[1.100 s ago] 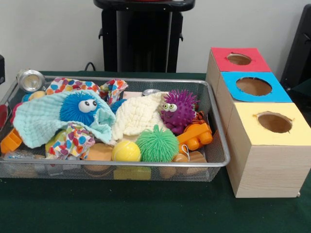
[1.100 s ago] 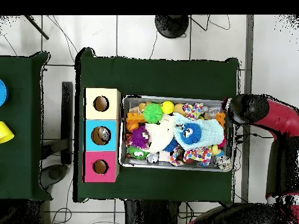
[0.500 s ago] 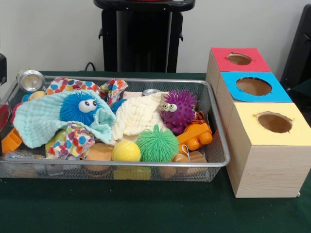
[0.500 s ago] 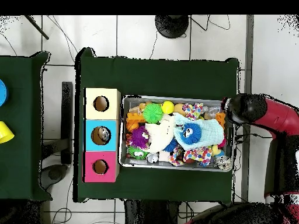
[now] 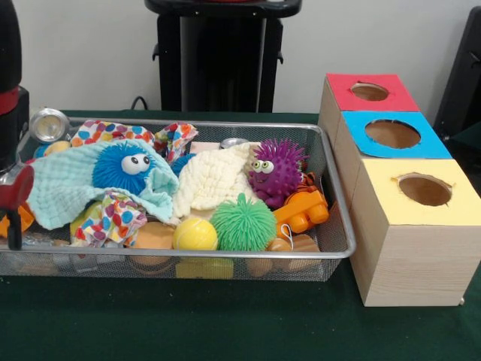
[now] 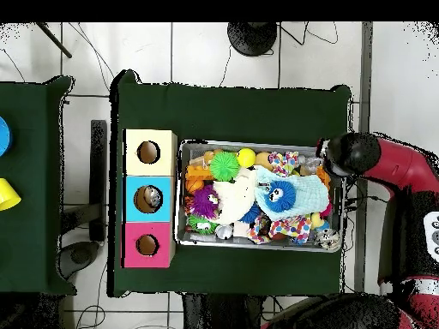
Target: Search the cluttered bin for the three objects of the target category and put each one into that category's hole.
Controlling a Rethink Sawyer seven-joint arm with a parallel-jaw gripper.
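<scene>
Bin sitting crammed with toys beside three holed boxes, gripper hanging over its end, finger state impossible to tell.

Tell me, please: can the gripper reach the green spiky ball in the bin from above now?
Probably yes. The green spiky ball lies on top of the clutter, uncovered. The gripper is at the bin's opposite end, so it must cross over first.

No lettering, label, brand mark, number or sign can be read in either view: the three coloured-top boxes beside the wire bin carry plain faces, and the toys and cloths inside that bin show only patterns, no words.
</scene>
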